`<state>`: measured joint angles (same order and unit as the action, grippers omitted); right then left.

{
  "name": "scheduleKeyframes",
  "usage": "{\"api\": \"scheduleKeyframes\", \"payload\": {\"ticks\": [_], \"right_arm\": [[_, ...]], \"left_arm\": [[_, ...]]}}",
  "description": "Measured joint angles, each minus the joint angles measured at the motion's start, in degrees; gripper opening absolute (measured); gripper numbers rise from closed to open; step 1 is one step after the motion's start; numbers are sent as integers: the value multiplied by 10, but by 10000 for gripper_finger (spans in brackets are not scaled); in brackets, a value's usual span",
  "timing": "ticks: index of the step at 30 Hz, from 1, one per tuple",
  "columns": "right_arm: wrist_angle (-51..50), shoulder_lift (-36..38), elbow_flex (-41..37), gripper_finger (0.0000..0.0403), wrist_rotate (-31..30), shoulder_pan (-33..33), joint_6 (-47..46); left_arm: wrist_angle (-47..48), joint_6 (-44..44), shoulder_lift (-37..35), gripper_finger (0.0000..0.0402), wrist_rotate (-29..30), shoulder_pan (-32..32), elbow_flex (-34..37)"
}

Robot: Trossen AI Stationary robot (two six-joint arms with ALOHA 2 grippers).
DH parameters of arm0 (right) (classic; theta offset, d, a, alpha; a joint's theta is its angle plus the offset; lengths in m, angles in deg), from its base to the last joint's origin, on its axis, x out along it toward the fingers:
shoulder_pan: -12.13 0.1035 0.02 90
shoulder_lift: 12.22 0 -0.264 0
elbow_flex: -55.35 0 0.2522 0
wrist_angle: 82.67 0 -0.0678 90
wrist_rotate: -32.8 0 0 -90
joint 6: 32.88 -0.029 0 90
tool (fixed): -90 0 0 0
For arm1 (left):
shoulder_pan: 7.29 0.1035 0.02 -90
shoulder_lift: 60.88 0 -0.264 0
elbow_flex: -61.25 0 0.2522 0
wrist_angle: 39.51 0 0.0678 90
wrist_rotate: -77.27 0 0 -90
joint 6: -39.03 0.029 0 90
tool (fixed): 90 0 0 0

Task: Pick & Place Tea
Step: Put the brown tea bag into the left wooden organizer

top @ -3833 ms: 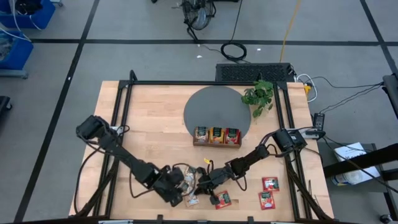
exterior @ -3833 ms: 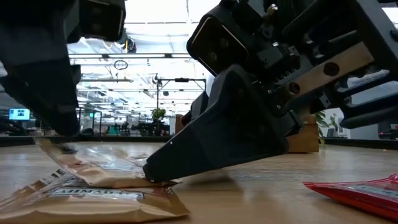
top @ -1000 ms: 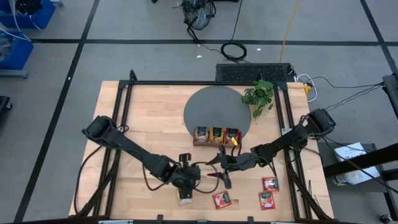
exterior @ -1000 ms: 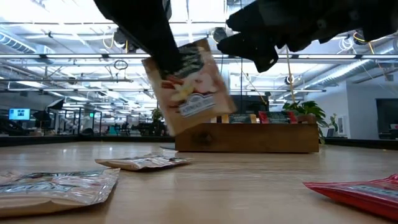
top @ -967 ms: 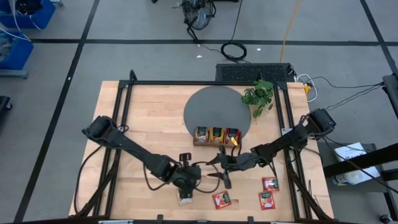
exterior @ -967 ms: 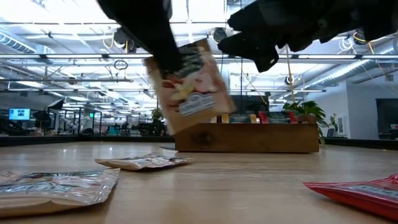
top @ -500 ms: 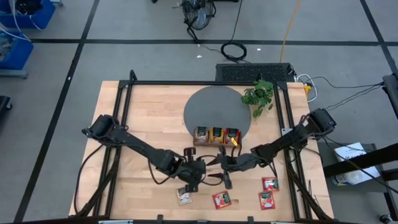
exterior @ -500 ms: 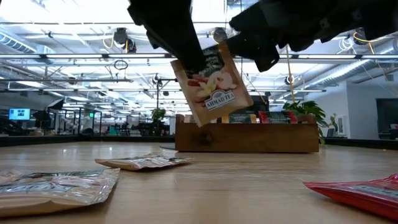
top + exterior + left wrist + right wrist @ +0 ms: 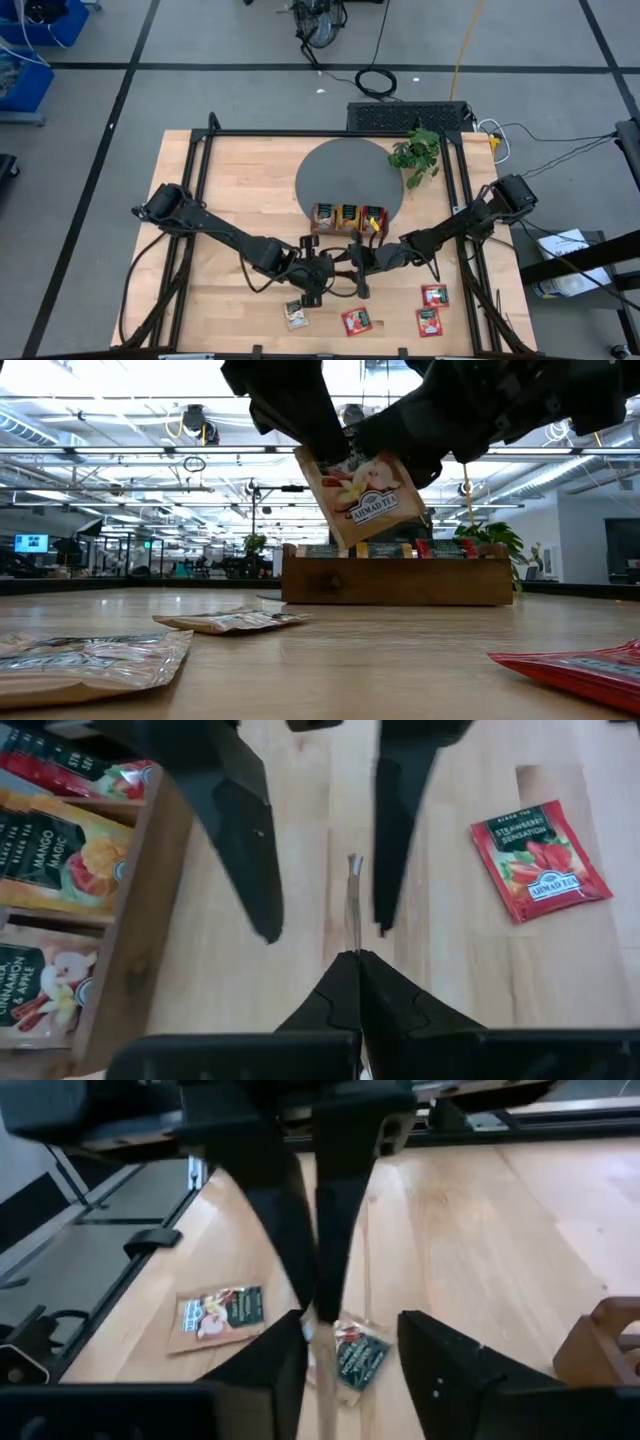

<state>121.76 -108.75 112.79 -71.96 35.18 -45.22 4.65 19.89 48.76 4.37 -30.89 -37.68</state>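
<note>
Wooden worktop (image 9: 240, 190), mid-front. Left gripper (image 9: 352, 952) fingers pinched on a beige tea sachet (image 9: 360, 495), held edge-up above the board. Right gripper (image 9: 340, 1335) fingers apart, straddling its free edge; three-slot tray (image 9: 398, 580) just behind.

You get one overhead view of the whole table (image 9: 240, 180), one level tabletop view, and two close wrist views facing each other.

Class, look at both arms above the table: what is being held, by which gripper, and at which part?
The left gripper pinches a beige tea sachet by its upper edge. The right gripper is open, straddling it without gripping.
</note>
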Motion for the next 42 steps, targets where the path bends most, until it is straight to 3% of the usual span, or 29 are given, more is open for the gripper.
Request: {"api": "scheduleKeyframes", "payload": {"ticks": [7,10,21,25,30,35,42], "right_arm": [[-5,0,0,57,4,-1,21],[-8,0,0,10,37,-1,43],[-5,0,0,1,43,-1,42],[-5,4,0,1,28,-1,57],[-2,16,0,0,-8,-8,89],[79,24,-24,0,-30,-37,117],[287,3,-104,0,-16,-103,92]], "left_arm": [[-2,5,0,2,0,1,0],[-3,5,0,1,-1,1,0],[-5,6,0,26,-15,-1,0],[55,1,0,41,-31,-9,0],[122,-67,-1,57,-33,-32,9],[104,-106,-1,62,30,-86,36],[-56,-87,-1,62,120,-145,118]]}}
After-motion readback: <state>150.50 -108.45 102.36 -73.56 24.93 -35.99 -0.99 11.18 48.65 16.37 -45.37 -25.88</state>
